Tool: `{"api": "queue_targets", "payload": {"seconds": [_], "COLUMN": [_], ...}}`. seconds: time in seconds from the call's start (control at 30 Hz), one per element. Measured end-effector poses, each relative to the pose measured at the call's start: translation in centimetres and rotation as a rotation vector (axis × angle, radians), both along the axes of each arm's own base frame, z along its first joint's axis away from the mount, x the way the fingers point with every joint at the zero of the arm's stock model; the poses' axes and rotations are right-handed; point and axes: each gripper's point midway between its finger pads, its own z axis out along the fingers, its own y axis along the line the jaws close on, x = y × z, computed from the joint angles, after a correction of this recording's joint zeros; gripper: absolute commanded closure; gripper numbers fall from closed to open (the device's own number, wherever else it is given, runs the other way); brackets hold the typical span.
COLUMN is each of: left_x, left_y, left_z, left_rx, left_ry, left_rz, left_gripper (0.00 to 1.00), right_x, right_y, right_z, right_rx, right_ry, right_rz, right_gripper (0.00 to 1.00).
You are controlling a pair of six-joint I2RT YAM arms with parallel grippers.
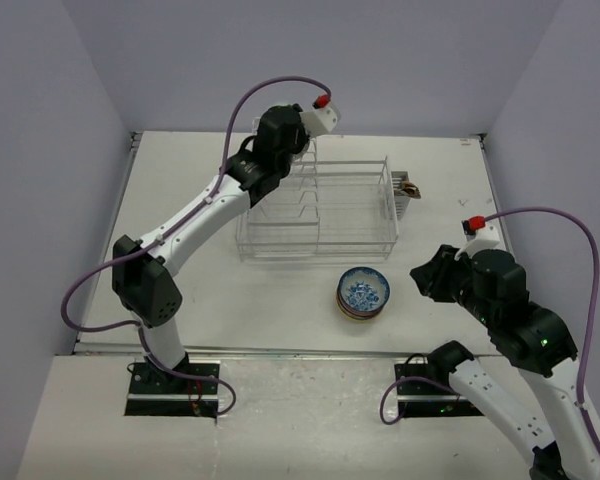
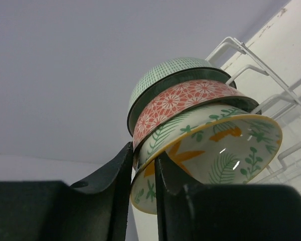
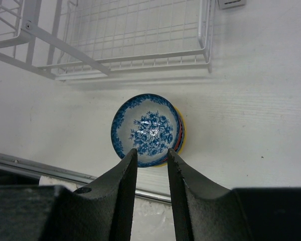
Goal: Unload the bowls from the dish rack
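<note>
My left gripper (image 2: 143,155) is shut on the rim of a pale yellow floral bowl (image 2: 226,150). A red-orange bowl (image 2: 180,103) and a pale green bowl (image 2: 165,75) are nested behind it, beside the wires of the dish rack (image 2: 251,57). In the top view the left gripper (image 1: 298,158) is at the far left end of the rack (image 1: 320,210), and the arm hides those bowls. A blue-white floral bowl (image 3: 146,128) tops a stack (image 1: 363,293) on the table in front of the rack. My right gripper (image 3: 151,158) is open and empty up to the right of that stack.
A small grey and brown object (image 1: 408,187) lies against the rack's right end. The rack's near right corner (image 3: 205,50) is just beyond the stack. A metal strip (image 3: 65,173) runs along the table's near edge. Walls close in the table on three sides.
</note>
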Motion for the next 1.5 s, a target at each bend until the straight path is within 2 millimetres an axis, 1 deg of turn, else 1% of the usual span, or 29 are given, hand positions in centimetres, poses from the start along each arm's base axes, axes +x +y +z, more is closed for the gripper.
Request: {"api": "queue_targets", "payload": {"seconds": [0.1, 0.17, 0.23, 0.5, 0.6, 0.7, 0.9, 1.03, 1.27, 1.4, 1.5], "left_x": [-0.1, -0.3, -0.5, -1.0, -1.1, -1.5, -3.6, -5.2, -8.4, -11.0, -13.6], "left_y": [0.6, 1.1, 1.6, 2.0, 2.1, 1.9, 2.2, 2.8, 3.4, 3.4, 2.9], "left_z": [-0.1, -0.3, -0.4, -0.2, 0.0, 0.7, 2.6, 3.8, 6.7, 8.3, 8.5], "left_rx": [0.008, 0.026, 0.042, 0.034, 0.001, -0.060, -0.189, -0.295, -0.533, -0.713, -0.851], "left_ry": [-0.005, -0.009, -0.013, -0.018, -0.019, -0.025, -0.038, -0.047, -0.051, -0.009, 0.072], "left_rz": [0.016, 0.023, 0.030, 0.033, 0.040, 0.037, 0.029, 0.024, -0.007, -0.049, -0.103], "left_gripper": [0.85, 0.94, 1.00, 1.00, 1.00, 1.00, 1.00, 1.00, 1.00, 1.00, 1.00], "right_x": [0.0, 0.0, -0.1, -0.2, -0.2, -0.1, 0.2, 0.5, 1.6, 2.0, 2.3], "right_y": [0.0, 0.1, 0.2, 0.4, 0.5, 0.5, 0.7, 0.9, 2.2, 3.1, 3.4], "right_z": [0.0, 0.0, 0.0, 0.0, 0.0, 0.1, 0.0, 0.0, 0.6, 0.9, 0.9], "right_rx": [-0.001, 0.000, 0.002, 0.010, 0.011, 0.012, 0.008, 0.008, 0.027, 0.044, 0.046], "right_ry": [-0.001, 0.000, 0.001, 0.004, 0.004, 0.003, 0.011, 0.011, 0.010, 0.009, 0.012], "right_rz": [0.003, 0.007, 0.012, 0.027, 0.028, 0.029, 0.028, 0.029, 0.063, 0.094, 0.104], "right_gripper": [0.68, 0.68, 0.68, 0.68, 0.67, 0.65, 0.64, 0.63, 0.63, 0.62, 0.62]}}
